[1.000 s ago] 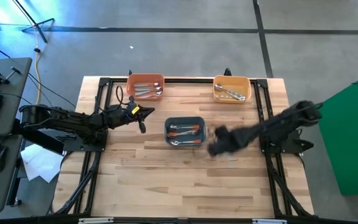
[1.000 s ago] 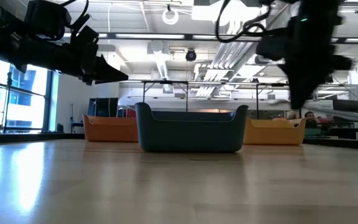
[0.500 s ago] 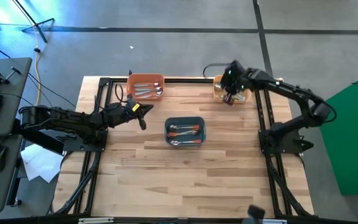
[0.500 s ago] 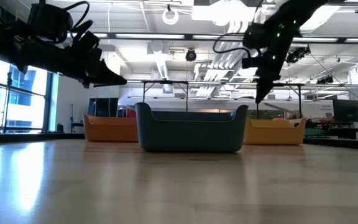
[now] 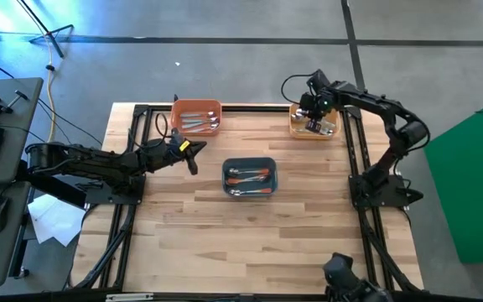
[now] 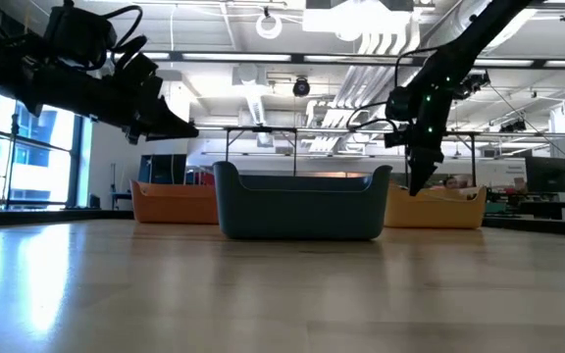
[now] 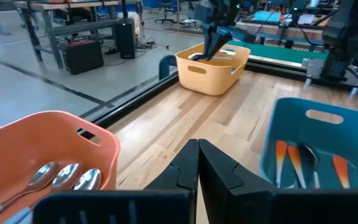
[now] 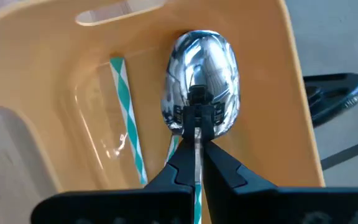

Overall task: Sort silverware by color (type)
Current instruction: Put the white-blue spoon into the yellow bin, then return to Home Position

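My right gripper (image 5: 313,124) reaches down into the yellow bin (image 5: 293,117) at the table's far right and is shut on a spoon with a shiny bowl (image 8: 197,68). A second light blue striped handle (image 8: 127,118) lies on that bin's floor. My left gripper (image 5: 193,168) hovers shut and empty between the orange bin (image 5: 175,117) and the dark blue bin (image 5: 227,168). Orange-handled spoons (image 7: 284,162) lie in the dark blue bin. Spoons with plain handles (image 7: 67,177) lie in the orange bin. My right gripper pinches the spoon's thin handle (image 8: 197,146) just behind the bowl, between its two fingers (image 8: 179,163). The fingers lie along the handle and come from above, slanting down into the yellow bin. I cannot tell whether the bowl touches the bin.
The three bins stand on the wooden table's far half: orange (image 6: 170,204) at far left, dark blue (image 6: 302,206) in the middle, yellow (image 6: 439,208) at far right. Bare wood lies in front of them. Black frame rails (image 5: 355,159) run along the table's sides.
My right arm has swung from beside the dark blue bin toward the table's far right corner, then dropped its gripper into the yellow bin. My left arm has kept still.
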You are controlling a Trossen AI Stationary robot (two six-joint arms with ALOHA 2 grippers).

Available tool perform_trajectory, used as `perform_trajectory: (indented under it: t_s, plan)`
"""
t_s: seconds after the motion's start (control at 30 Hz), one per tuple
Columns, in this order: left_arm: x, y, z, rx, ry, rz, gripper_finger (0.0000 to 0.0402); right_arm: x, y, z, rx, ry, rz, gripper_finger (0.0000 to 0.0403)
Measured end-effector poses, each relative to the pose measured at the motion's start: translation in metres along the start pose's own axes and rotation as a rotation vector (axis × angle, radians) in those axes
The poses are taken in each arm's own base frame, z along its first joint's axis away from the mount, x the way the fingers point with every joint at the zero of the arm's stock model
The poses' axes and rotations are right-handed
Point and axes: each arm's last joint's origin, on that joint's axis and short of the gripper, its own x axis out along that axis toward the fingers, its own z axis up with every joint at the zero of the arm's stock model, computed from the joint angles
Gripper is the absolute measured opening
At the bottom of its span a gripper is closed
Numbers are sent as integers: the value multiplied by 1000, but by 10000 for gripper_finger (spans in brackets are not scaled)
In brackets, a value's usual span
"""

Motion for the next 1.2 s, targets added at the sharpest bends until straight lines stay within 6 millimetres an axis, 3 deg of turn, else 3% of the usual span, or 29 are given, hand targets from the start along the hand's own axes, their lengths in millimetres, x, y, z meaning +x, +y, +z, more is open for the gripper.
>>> perform_trajectory:
  t_s: [0.27,0.47,0.67,0.83,0.9,1.03,1.2]
  plan:
    - [0,0,0,-16,0,7,0,20,0,0,-21,33,35,13]
    - [0,0,0,-25,0,5,0,22,-3,3,9,12,11,58]
    - [0,0,1,-13,-3,4,0,-7,-3,5,18,-64,-56,82]
    - [1,1,9,-19,-33,-35,0,-39,3,5,56,-224,-14,30]
    - [3,4,11,-21,-37,-71,0,-43,8,6,39,-337,38,8]
    - [5,10,15,-4,-46,-116,0,-38,27,7,5,-524,46,9]
    - [6,14,22,28,-77,-151,0,-29,69,4,-27,-739,29,3]
